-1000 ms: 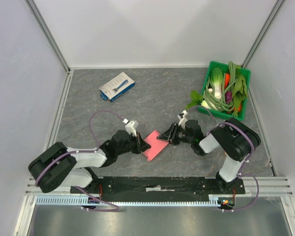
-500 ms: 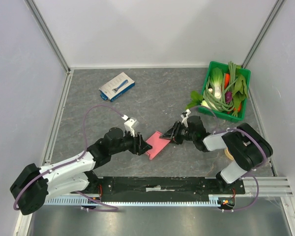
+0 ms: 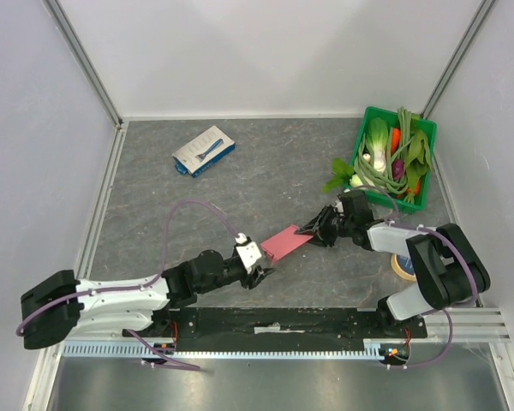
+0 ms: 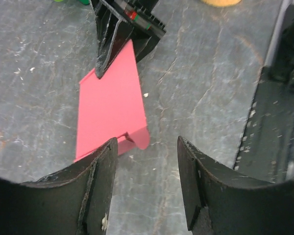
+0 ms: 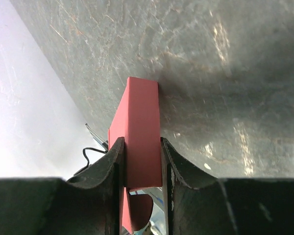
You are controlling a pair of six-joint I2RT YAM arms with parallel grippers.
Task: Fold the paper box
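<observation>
— Right gripper (image 5: 141,147)?
— Pinched on one short end of the paper box (image 5: 142,117), red card filling the gap. Beyond the grip, stretched out low over the worktop (image 5: 210,73) towards the other arm.
— Left gripper (image 4: 147,147)?
— Spread wide, holding nothing. Facing the box's tabbed end just ahead, not touching.
— Handling?
— Judged light, thin, easily creased, apt to bow or slip. Best taken on a flat panel edge, clear of the tabs, with gentle pressure.
</observation>
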